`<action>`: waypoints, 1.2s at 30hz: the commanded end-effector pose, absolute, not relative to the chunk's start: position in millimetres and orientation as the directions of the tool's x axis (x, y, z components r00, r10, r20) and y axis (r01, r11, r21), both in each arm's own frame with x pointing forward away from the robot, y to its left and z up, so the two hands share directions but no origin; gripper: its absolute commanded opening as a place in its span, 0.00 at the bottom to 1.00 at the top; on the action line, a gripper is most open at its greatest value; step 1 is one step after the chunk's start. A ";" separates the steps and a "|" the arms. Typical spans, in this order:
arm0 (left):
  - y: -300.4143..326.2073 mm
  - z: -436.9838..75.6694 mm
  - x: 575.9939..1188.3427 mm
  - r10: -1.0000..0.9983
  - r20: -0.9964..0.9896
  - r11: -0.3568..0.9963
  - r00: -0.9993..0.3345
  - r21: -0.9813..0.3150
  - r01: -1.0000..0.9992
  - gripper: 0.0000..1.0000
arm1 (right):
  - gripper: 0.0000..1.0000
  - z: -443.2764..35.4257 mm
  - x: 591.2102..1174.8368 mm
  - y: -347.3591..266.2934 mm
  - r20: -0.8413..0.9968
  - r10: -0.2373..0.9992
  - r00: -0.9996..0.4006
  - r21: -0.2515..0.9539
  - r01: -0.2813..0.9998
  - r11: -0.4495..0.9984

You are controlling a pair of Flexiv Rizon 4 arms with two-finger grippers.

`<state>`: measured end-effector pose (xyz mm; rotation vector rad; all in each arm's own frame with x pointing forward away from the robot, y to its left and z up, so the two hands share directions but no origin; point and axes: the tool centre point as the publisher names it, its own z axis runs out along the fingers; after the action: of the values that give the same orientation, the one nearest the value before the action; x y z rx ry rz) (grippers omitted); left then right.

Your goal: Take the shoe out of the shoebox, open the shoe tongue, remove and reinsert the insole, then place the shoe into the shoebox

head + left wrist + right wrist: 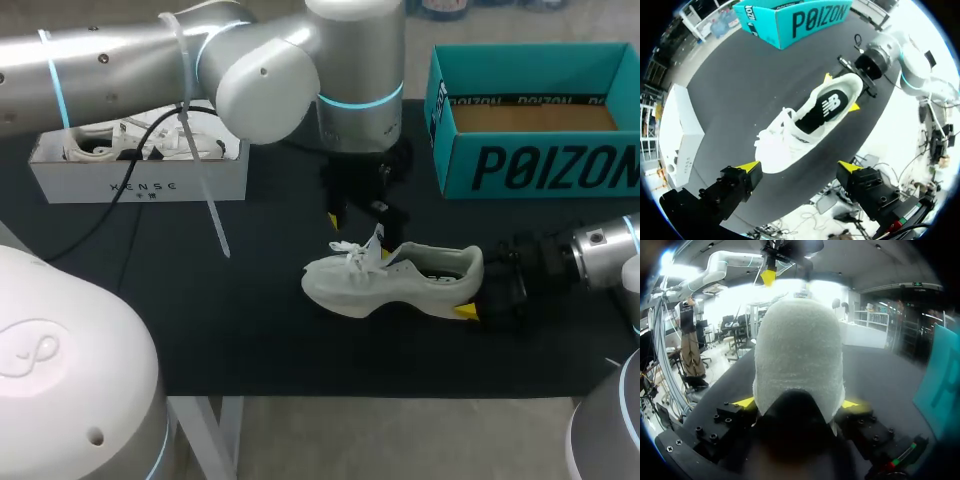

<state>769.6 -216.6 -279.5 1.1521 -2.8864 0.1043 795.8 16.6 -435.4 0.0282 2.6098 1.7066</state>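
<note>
A white shoe (395, 280) lies upright on the black table (250, 330), toe toward the left, laces loose. Its black insole (825, 107) shows inside the opening. My right gripper (478, 292) comes in from the right and is shut on the shoe's heel (800, 355), one yellow tip on each side. My left gripper (800, 168) hangs open above the toe and laces, touching nothing; in the head view the left gripper (358, 215) sits just behind the shoe. The teal shoebox (540, 150) stands open and empty at the back right.
A white box (140, 180) holding a white shoe stands at the back left. A cable and a white tie (210, 200) hang from my left arm over the table near it. The table's front edge (380, 393) runs just in front of the shoe.
</note>
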 end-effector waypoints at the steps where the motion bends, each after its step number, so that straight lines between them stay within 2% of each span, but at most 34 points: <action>1: -215.4 -277.5 770.7 -0.105 -0.026 0.993 -0.994 0.052 -0.107 1.00 | 0.00 -440.4 795.6 19.7 -0.009 0.030 -1.000 0.915 0.003 0.404; 21: -214.0 -276.0 775.5 -0.091 -0.023 0.995 -0.996 0.036 -0.092 1.00 | 0.00 -440.4 795.6 19.7 -0.009 0.030 -1.000 0.915 0.003 0.404; 27: -218.6 -258.7 789.0 -0.050 -0.099 0.999 -0.994 0.005 -0.051 1.00 | 0.00 -440.4 795.6 19.7 -0.009 0.030 -1.000 0.915 0.003 0.404; 28: -219.9 -255.9 790.8 -0.043 -0.094 0.999 -0.995 -0.025 -0.041 0.96 | 0.00 -440.4 795.6 19.7 -0.009 0.030 -1.000 0.915 0.003 0.404; 29: -221.5 -253.4 792.4 -0.047 -0.094 0.998 -0.994 -0.033 -0.044 0.49 | 0.00 -440.4 795.6 19.7 -0.009 0.030 -1.000 0.915 0.003 0.404; 30: -223.9 -251.8 794.1 -0.051 -0.097 0.998 -0.994 -0.030 -0.049 0.27 | 0.00 -440.4 795.6 19.7 -0.009 0.030 -1.000 0.915 0.003 0.404; 31: -227.1 -250.6 795.2 -0.039 -0.098 0.998 -0.994 -0.049 -0.034 0.00 | 0.00 -440.4 795.6 19.7 -0.009 0.030 -1.000 0.915 0.003 0.404; 36: -249.9 -253.8 798.1 -0.016 -0.107 0.998 -0.994 -0.057 -0.010 0.00 | 0.00 -440.4 795.6 19.7 -0.009 0.030 -1.000 0.915 0.003 0.404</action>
<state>797.9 -240.7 -247.5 0.0260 -3.2479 0.1020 795.8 16.4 -435.4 0.0283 2.6097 1.7065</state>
